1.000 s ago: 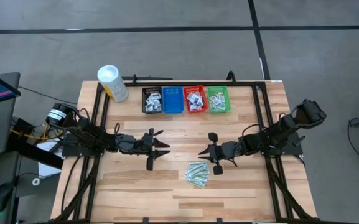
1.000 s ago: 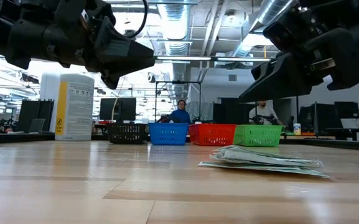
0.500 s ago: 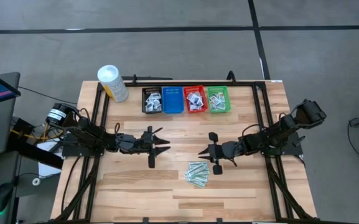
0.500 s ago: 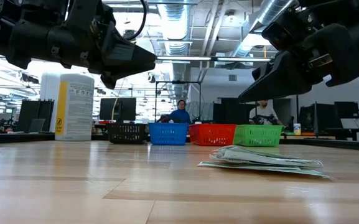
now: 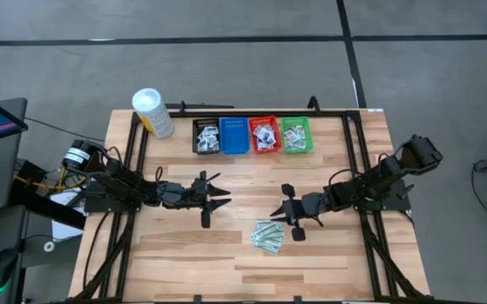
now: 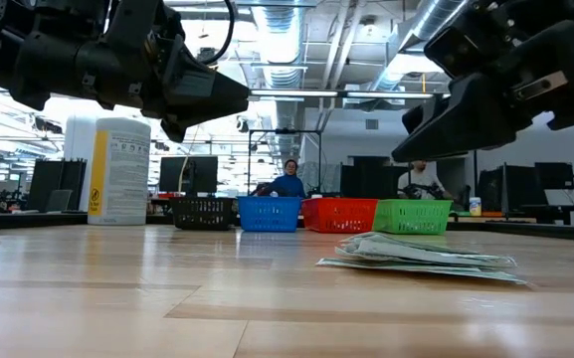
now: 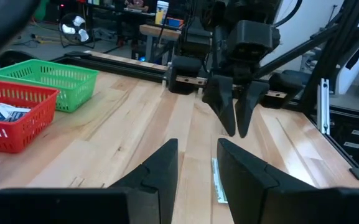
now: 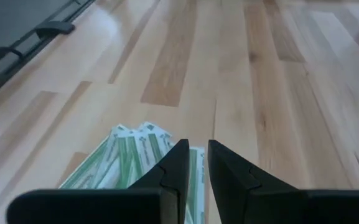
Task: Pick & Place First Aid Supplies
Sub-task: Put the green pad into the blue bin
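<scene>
A small pile of pale-green strips (image 5: 268, 236) lies flat on the wooden table, a little near of its middle; it also shows in the low view (image 6: 416, 261). White packets lie in the black (image 5: 207, 136), red (image 5: 264, 135) and green (image 5: 295, 135) baskets. My right gripper (image 5: 274, 211) hovers above the table just far of the pile, pointing left and slightly down, its fingers a narrow gap apart (image 8: 198, 152) with nothing between them. My left gripper (image 5: 224, 198) hangs level over the table's middle left, open and empty (image 7: 196, 152), facing the right one.
Four mesh baskets stand in a row at the far edge, the blue one (image 5: 235, 135) between black and red. A tall white tub (image 5: 153, 112) stands at the far left corner. Black frame rails (image 5: 353, 169) run along the table's sides. Bare wood lies between the arms.
My right gripper has swung its fingertips a little toward the table's near edge, closer to the pile of strips, and rolled slightly. My left gripper has turned slightly at the wrist without shifting place. The strips and baskets have not moved.
</scene>
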